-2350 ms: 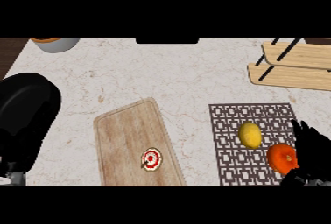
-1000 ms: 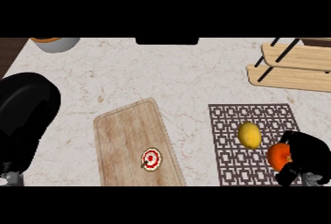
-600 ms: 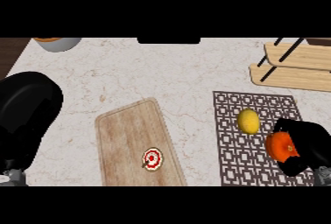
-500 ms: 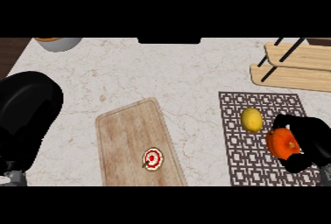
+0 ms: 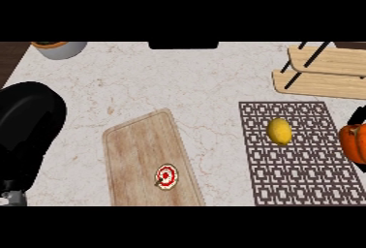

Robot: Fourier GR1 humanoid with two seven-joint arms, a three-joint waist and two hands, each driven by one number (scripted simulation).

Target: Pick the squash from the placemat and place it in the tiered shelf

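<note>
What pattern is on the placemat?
A dark geometric lattice on the placemat, clearest in the head view.

lemon [image 5: 280,131] on placemat [image 5: 300,174], cutting board [image 5: 150,160] to its left

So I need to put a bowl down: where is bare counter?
Bare marble lies between the pot at the top left and the tiered shelf, above the cutting board. The placemat, with the lemon and squash, is crowded.

Pale marbled worktop [image 5: 143,82]. On it — wooden cutting board [image 5: 146,155] left of centre, carrying a small red-and-white round item [image 5: 166,176]; dark patterned placemat [image 5: 297,152] to the right, lemon [image 5: 280,131] lying on it; wooden tiered shelf [image 5: 325,72] at far right; grey bowl [image 5: 58,48] in the far-left corner.
</note>
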